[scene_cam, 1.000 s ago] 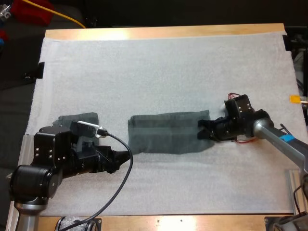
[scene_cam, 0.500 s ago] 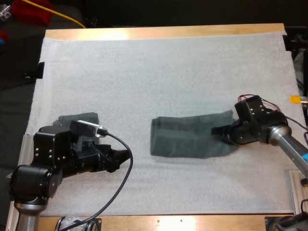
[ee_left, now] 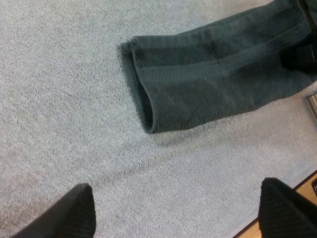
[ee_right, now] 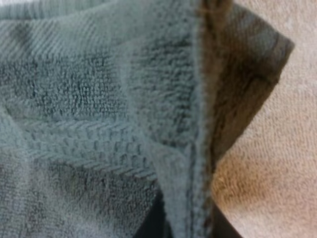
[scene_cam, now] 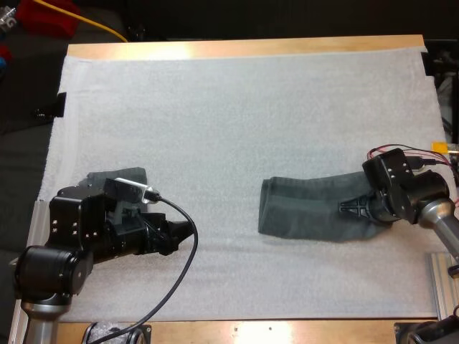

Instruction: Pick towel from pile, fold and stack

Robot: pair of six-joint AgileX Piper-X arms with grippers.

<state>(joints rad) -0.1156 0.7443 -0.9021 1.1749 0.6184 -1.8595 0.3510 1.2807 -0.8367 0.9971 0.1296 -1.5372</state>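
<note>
A dark grey-green towel (scene_cam: pixel 312 209), folded into a long band, lies on the white mat (scene_cam: pixel 237 107) right of centre. My right gripper (scene_cam: pixel 357 209) is shut on its right end. In the right wrist view the towel's ribbed cloth (ee_right: pixel 99 99) lies close over the gripper, with a hemmed edge running down to a dark finger (ee_right: pixel 153 225). My left gripper (scene_cam: pixel 183 233) is held high at the left, open with nothing between its fingers. In the left wrist view the fingers (ee_left: pixel 64 213) stand wide apart, short of the towel's open left end (ee_left: pixel 148 114). The right gripper (ee_left: pixel 302 54) sits at the towel's far end.
A second dark towel (scene_cam: pixel 118 177) lies folded at the mat's left edge, partly under my left arm. Bare mat stretches between the two grippers and across the far half. The table's wooden front edge (scene_cam: pixel 272 331) runs close behind the arms.
My right gripper has dragged the folded towel to the right across the mat, from the centre toward the right edge. The left arm has stayed put.
</note>
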